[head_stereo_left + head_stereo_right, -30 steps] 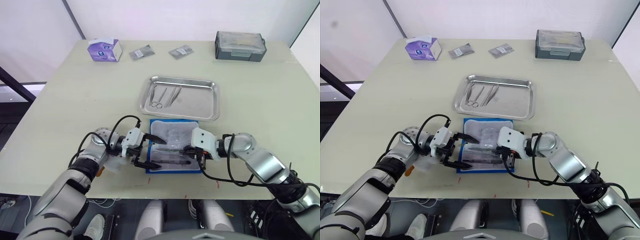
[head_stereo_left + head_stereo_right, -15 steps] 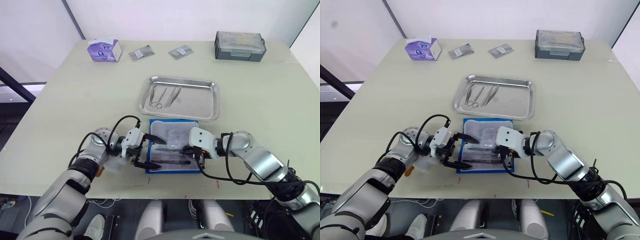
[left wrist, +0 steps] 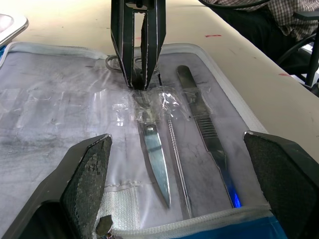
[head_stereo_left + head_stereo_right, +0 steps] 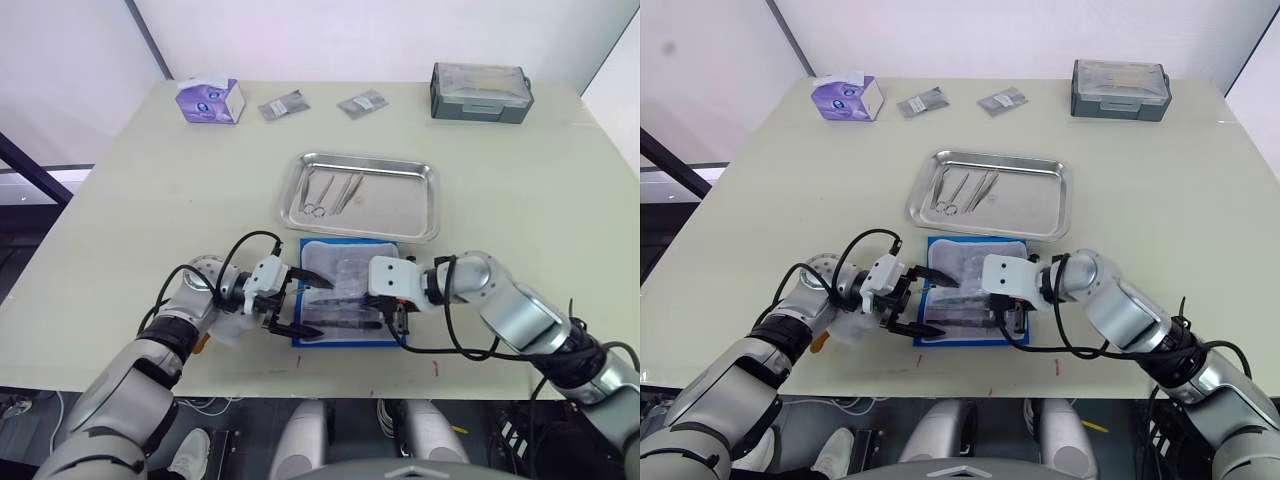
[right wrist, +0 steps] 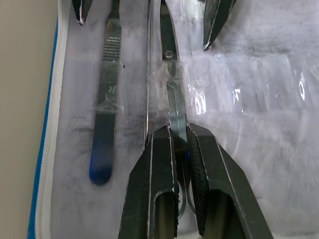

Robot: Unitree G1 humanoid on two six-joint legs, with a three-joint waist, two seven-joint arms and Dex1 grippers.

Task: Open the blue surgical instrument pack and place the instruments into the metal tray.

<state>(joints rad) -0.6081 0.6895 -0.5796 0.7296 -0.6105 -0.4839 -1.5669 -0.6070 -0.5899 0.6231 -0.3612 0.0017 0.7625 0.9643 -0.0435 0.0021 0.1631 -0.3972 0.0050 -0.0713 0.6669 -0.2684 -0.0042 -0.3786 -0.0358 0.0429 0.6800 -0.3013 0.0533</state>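
The blue surgical instrument pack (image 4: 343, 264) lies open on the table just in front of the metal tray (image 4: 367, 158). Its clear pockets hold scissors (image 3: 154, 160), a flat handle (image 3: 206, 133) and a thin probe. My right gripper (image 5: 178, 130) is shut on the scissors (image 5: 169, 99) near their ring handles, from the pack's right side. My left gripper (image 4: 322, 308) stands open over the pack's left part, its fingers (image 3: 87, 183) wide apart and holding nothing. Three instruments (image 4: 320, 193) lie in the tray's left half.
At the far side of the table stand a purple-white tissue box (image 4: 209, 100), two small grey packets (image 4: 284, 105) and a grey lidded box (image 4: 480, 92). The pack's near edge lies close to the table's front edge.
My right gripper has slid a little leftward over the pack, staying shut on the scissors. The left gripper and the pack have not moved.
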